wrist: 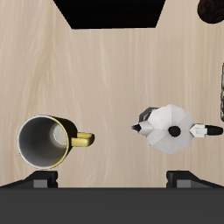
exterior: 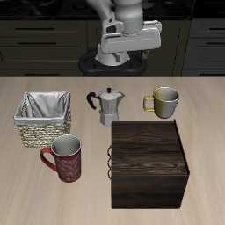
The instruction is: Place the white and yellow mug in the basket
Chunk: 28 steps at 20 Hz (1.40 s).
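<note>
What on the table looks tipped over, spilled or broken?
Nothing stands out. The white and yellow mug, moka pot, red mug, basket and dark wooden box all stand upright, apart, with no spill.

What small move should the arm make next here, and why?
Probably shift the gripper sideways over the white and yellow mug and begin lowering. The gripper hangs high near the table's back, holding nothing, and the mug stands upright and untouched beside the moka pot, well away from the basket.
</note>
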Motion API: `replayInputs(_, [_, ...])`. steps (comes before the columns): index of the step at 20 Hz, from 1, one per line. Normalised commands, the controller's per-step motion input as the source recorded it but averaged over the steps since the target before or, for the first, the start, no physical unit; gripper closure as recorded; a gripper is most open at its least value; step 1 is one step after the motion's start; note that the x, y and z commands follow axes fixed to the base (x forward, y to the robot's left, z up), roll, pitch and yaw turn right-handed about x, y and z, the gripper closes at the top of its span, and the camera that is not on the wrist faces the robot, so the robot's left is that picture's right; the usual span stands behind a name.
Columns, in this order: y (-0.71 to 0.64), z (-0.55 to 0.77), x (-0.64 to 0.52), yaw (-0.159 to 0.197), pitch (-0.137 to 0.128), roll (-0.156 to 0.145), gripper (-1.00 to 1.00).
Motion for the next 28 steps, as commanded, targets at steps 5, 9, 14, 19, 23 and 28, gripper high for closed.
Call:
replayInputs(5, [0.45,-0.07,0.0,-0.044,-0.014,-0.002,-1.0])
replayInputs(9, [0.41,-0.12,-0.03,-0.019,0.036,0.009,-1.0])
replayInputs(14, [0.33,-0.07,-0.08,-0.018,-0.002,0.014,-1.0])
replayInputs(19, [0.21,-0.1,-0.03,-0.057,0.016,0.036,-1.0])
replayInputs(23, [0.0,-0.19,0.02,-0.018,0.003,-0.017,-1.0])
replayInputs(28, [0.05,-0.26,-0.04,-0.043,0.011,0.003,-1.0])
